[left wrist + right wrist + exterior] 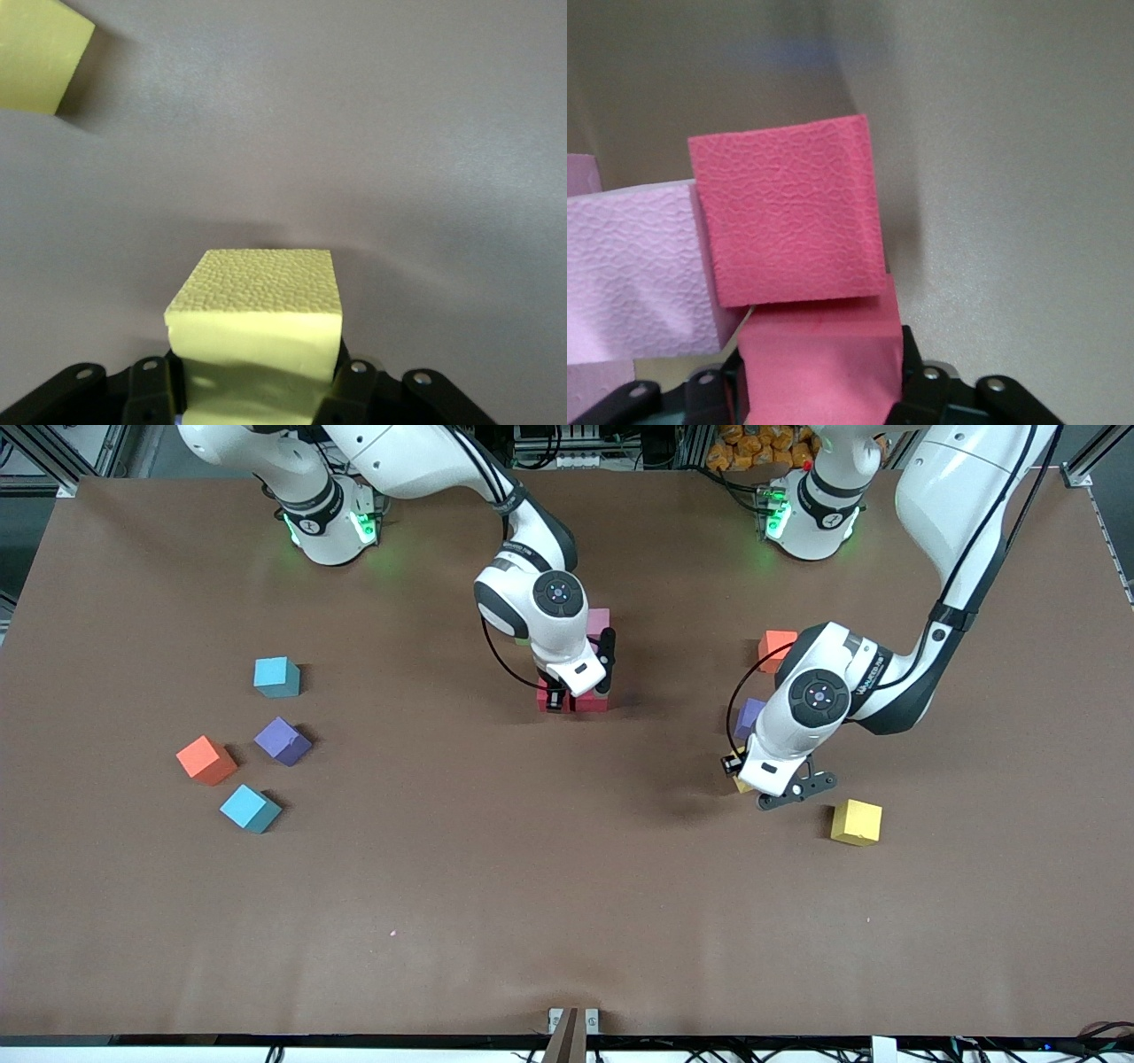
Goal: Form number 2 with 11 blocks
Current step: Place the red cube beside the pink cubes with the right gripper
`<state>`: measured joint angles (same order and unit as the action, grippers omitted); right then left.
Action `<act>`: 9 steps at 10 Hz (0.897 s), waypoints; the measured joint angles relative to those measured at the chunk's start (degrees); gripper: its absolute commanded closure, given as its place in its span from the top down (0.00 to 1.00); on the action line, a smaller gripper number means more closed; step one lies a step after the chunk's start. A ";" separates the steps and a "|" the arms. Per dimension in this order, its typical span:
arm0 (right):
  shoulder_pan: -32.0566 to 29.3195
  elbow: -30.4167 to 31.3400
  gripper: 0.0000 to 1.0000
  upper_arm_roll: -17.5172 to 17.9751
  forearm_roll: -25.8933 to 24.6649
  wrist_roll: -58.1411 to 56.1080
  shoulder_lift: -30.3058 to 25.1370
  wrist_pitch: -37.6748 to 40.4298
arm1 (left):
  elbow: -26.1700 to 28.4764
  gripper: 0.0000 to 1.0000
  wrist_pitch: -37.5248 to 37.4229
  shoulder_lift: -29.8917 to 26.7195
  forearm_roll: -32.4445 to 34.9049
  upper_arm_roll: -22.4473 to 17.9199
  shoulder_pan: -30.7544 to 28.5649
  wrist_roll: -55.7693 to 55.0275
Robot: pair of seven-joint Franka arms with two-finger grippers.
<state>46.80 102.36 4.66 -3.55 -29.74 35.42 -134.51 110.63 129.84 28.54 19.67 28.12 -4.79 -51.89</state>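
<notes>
Left gripper (257, 390) clamped on yellow cube (257, 332) above table (532, 886); right gripper (819, 381) around red cube (819, 363) beside pink cube (638, 274), grip undeterminable.

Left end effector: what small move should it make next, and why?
Probably a short lift. The left end effector is shut on a yellow block, beside the purple block. The right end effector is at the red blocks in the table's middle, so going there now seems too early.
</notes>
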 measured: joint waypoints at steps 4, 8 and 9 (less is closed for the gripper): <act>0.05 -0.59 1.00 -0.18 0.00 -0.01 0.55 -0.24 | -1.00 0.48 -1.56 0.00 0.00 0.04 0.05 0.00; 0.23 -2.22 1.00 -0.15 0.00 -0.03 -1.37 5.03 | -1.25 0.48 -2.61 -0.03 0.00 0.17 0.05 0.00; 0.24 -2.32 1.00 -0.14 -0.02 -0.35 -3.05 7.66 | -1.74 0.48 -3.76 -0.07 0.00 0.42 0.04 0.00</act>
<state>47.04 100.03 4.51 -3.57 -30.08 32.37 -126.85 108.89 126.09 28.47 19.67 28.54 -4.75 -51.89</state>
